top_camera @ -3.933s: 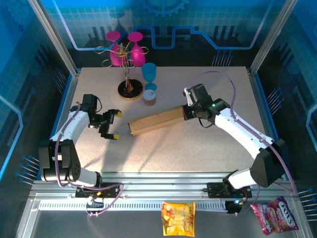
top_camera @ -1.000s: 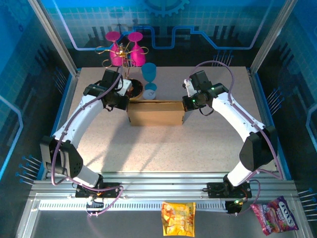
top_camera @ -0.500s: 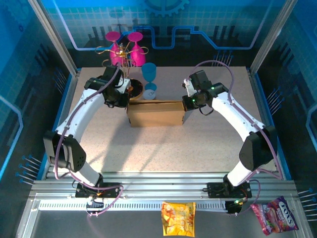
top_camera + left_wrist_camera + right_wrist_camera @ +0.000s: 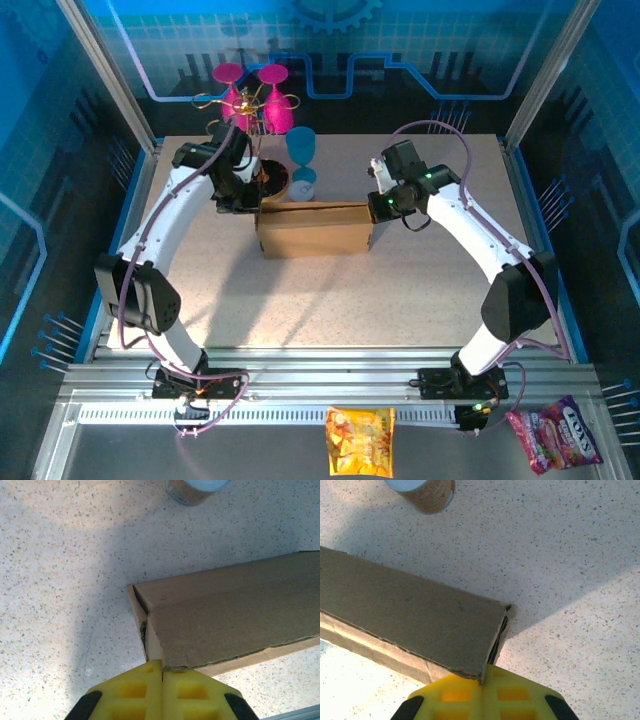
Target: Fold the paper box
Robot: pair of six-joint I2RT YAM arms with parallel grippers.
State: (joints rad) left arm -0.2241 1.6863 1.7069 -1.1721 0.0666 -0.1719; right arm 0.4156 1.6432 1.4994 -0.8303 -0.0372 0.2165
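Note:
The paper box point(image 4: 315, 232) is a shallow brown cardboard box lying crosswise at the table's middle, its lid down. My left gripper point(image 4: 248, 203) is at its left end; in the left wrist view the yellow fingertips point(image 4: 162, 666) are shut together and touch the corner of the paper box point(image 4: 235, 610), with no cardboard visibly between them. My right gripper point(image 4: 378, 212) is at the right end. In the right wrist view its gripper point(image 4: 482, 677) is shut, with the end wall of the paper box point(image 4: 410, 615) running into the seam.
Just behind the box stand a small brown can point(image 4: 303, 193) and a blue hourglass-shaped cup point(image 4: 300, 148). A wire stand with pink glasses point(image 4: 255, 100) sits at the back left, close to my left arm. Snack bags point(image 4: 360, 440) lie beyond the near rail.
The box went from tilted in my right gripper to lying square. My left arm came from the left side to the box's left end, then shifted slightly back.

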